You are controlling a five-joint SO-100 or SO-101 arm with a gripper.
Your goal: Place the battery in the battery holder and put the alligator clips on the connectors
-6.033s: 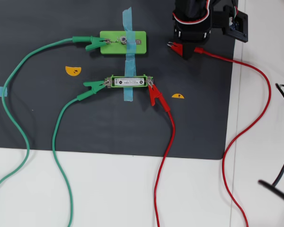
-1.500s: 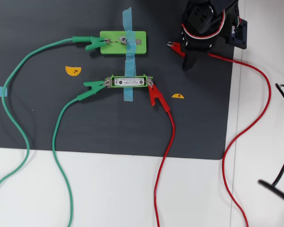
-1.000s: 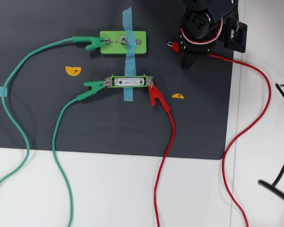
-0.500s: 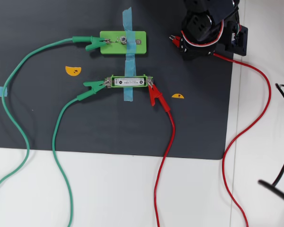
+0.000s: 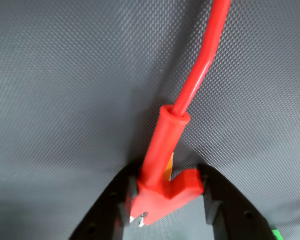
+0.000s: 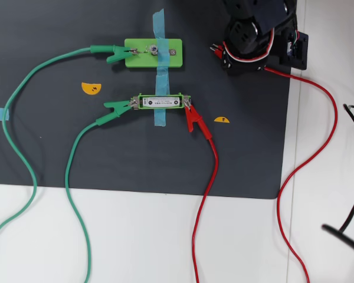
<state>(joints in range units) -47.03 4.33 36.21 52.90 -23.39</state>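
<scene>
In the wrist view my gripper [image 5: 167,202] is shut on a red alligator clip [image 5: 162,192], its black fingers [image 5: 212,205] pressing both sides of the red sleeve. In the overhead view only the clip's tip [image 6: 215,48] shows beside the arm [image 6: 253,35] at the top right. The battery [image 6: 160,101] lies in the green battery holder [image 6: 139,101]. A green clip [image 6: 118,107] bites the holder's left connector and a second red clip [image 6: 193,118] its right one. Another green clip [image 6: 115,54] grips the left of the wider green block [image 6: 138,58], whose right connector [image 6: 173,52] is bare.
Blue tape [image 6: 159,26] straps both green pieces to the dark mat [image 6: 59,147]. Two orange half-disc stickers [image 6: 91,88] lie on the mat. Long green wires [image 6: 23,118] and red wires [image 6: 318,141] trail off toward the white table's front edge.
The arm has come down over the loose red clip and shut on it. The clip's tip has shifted a little toward the top of the overhead view. Nothing else moved.
</scene>
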